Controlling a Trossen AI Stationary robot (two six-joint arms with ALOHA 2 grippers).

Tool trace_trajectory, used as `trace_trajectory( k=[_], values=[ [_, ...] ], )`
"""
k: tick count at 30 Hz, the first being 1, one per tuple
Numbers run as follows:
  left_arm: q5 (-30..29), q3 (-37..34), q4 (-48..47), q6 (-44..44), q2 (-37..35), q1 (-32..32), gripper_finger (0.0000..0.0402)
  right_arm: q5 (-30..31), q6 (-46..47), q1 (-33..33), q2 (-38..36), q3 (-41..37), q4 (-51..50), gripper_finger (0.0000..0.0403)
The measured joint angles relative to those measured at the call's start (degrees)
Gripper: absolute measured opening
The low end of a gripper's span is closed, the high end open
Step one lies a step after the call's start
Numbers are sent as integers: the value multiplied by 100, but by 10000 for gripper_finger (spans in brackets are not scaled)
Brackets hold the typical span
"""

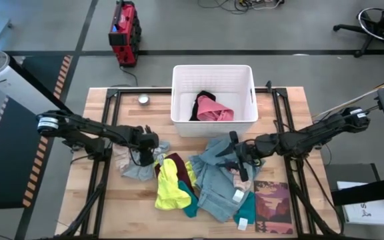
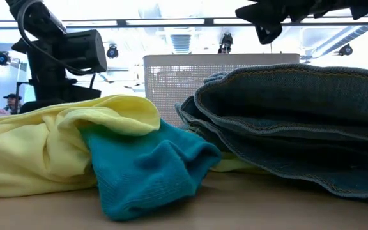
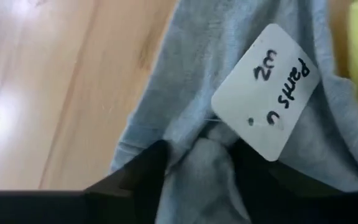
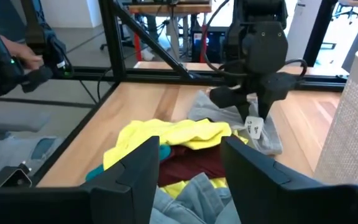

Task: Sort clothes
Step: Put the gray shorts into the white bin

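**Sorting barely begun: two pieces binned, the heap still on the bench**

While most of the load lies unsorted, the left gripper (image 1: pixel 147 142) works at the heap's left fringe, its dark fingers (image 3: pixel 143 171) closing around a bunched fold of the pale grey-blue soft garment (image 1: pixel 139 168), whose white paper tag (image 3: pixel 267 90) reads "pants". That piece lies toward the left side of the pale wooden bench (image 1: pixel 99 123), touching the rest of the heap. Just beside it come the neon yellow knit top (image 1: pixel 169 187) over a maroon cloth (image 1: pixel 179 163), then a teal knit piece (image 1: pixel 189 202), and the folded grey-blue denim garment (image 1: pixel 212 180) at mid-bench. Behind the heap, at the far edge, the white perforated plastic basket (image 1: pixel 212 123) holds only a pink garment (image 1: pixel 213 110) and a black one (image 1: pixel 202 100). The right gripper (image 1: pixel 233 155) hovers over the denim, fingers released and apart, holding nothing. Near the front right corner lies the flat reddish-brown printed mat (image 1: pixel 273 207), no part of the sorting.

By my reckoning roughly two items are done and the bulk remains.
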Motion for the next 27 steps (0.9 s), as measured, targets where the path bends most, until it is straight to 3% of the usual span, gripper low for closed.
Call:
trace_trajectory(
  k=[5,7,18,27],
  values=[
    [0,167,-390,-66,-221,0,39,0,-179,0,-58,1,6,121],
    [21,277,-530,-154,-324,0,11,0,-203,0,-90,2,-9,109],
    [-85,1259,-1376,-348,-1050,0,3,0,-541,0,-153,2,-20,42],
    [-1032,2509,-1445,220,-1821,0,1,204,-655,0,-153,2,-45,3]
  ],
)
